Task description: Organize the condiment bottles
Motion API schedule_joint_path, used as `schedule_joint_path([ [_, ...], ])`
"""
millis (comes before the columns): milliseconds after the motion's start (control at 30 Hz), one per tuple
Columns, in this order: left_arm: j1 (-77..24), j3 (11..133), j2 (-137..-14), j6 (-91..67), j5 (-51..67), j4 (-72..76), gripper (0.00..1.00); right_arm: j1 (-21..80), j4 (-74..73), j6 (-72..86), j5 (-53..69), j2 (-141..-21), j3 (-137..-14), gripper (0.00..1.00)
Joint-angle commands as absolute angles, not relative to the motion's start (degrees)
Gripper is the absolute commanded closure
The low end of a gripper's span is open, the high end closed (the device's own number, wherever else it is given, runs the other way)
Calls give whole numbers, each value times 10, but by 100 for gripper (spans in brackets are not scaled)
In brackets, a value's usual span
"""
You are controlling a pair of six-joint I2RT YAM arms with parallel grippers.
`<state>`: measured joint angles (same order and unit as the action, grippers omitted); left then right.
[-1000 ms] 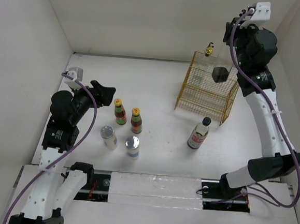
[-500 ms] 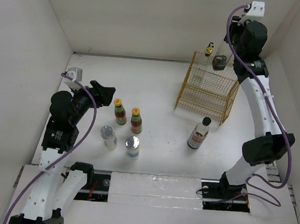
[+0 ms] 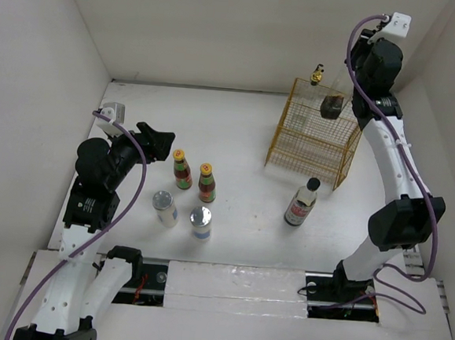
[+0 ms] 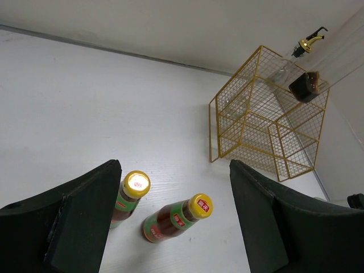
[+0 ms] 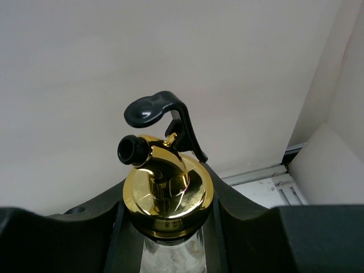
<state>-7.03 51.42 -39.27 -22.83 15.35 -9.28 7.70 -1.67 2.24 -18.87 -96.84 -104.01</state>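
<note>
The right gripper (image 5: 168,211) is squeezed tight on the neck of a glass cruet (image 5: 163,185) with a gold spout. It is held up high by the back of the yellow basket (image 3: 312,141). The left gripper (image 3: 162,144) is open wide above two red-sauce bottles (image 4: 170,219). The bottles stand on the white table (image 3: 231,123). White walls (image 3: 207,27) go all around.

red sauce bottles (image 3: 182,170) upright, paired | silver-lidded jars (image 3: 200,221) upright, nearer | black-capped bottle (image 3: 302,202) upright, apart | gold-spouted cruet (image 5: 165,190) aloft
</note>
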Motion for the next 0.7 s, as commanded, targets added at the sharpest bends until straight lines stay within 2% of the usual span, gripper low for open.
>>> schedule_joint_path([
  [0,-68,517,-391,-222,152,-69,27,76,67,62,-218,-934,-1020,100],
  [667,-68,517,-396,-222,152,-69,27,86,84,67,-289,-980,-1083,100],
])
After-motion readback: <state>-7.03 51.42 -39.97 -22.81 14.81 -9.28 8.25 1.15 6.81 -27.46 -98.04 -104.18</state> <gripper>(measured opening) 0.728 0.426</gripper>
